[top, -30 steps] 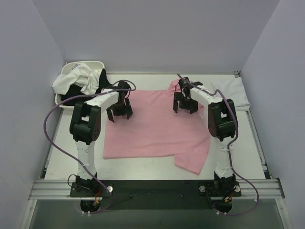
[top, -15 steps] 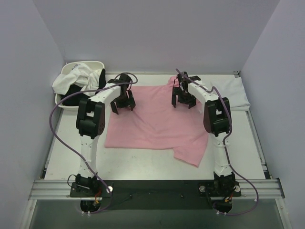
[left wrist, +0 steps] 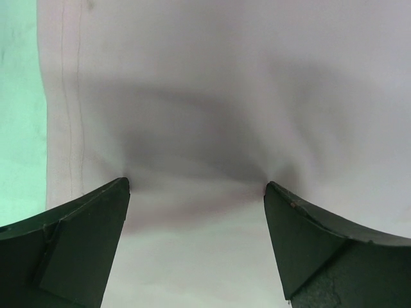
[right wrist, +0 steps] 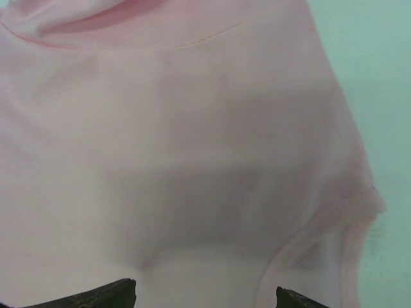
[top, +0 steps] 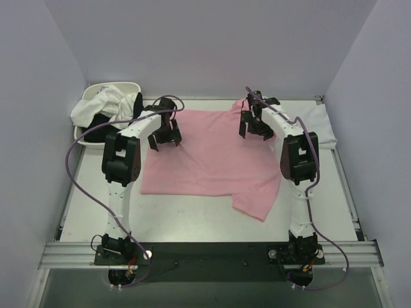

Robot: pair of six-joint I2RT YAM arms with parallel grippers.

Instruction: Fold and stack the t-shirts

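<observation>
One light pink t-shirt (top: 212,163) lies spread across the middle of the table (top: 192,221), and both of your arms reach over its far half. The body of the shirt is mostly flat and smooth. Its near edge runs fairly straight, except at the near right corner, where a flap (top: 257,205) juts out toward the arm bases at a slant. The cloth is plain, with no print visible. The left gripper (top: 165,136) sits over the shirt's far left part with its jaws spread wide and nothing gripped. In the left wrist view both fingertips (left wrist: 96,218) press down on the fabric, which dips in a shallow shadowed pucker between them, and a double-stitched hem (left wrist: 70,96) runs just beside the left finger at the cloth's edge. The right gripper (top: 255,126) sits over the far right part, near the neckline (right wrist: 96,22). Its jaws also stand wide apart and hold nothing. Only its tips show at the bottom of its wrist view, so you cannot tell whether they touch the cloth. The neckline with its ribbed-looking edge lies to their right. A heap of white and black shirts (top: 106,110) spills over the white basin (top: 119,85) at the far left corner. A folded white garment (top: 316,125) lies at the far right, apart from the pink one.
</observation>
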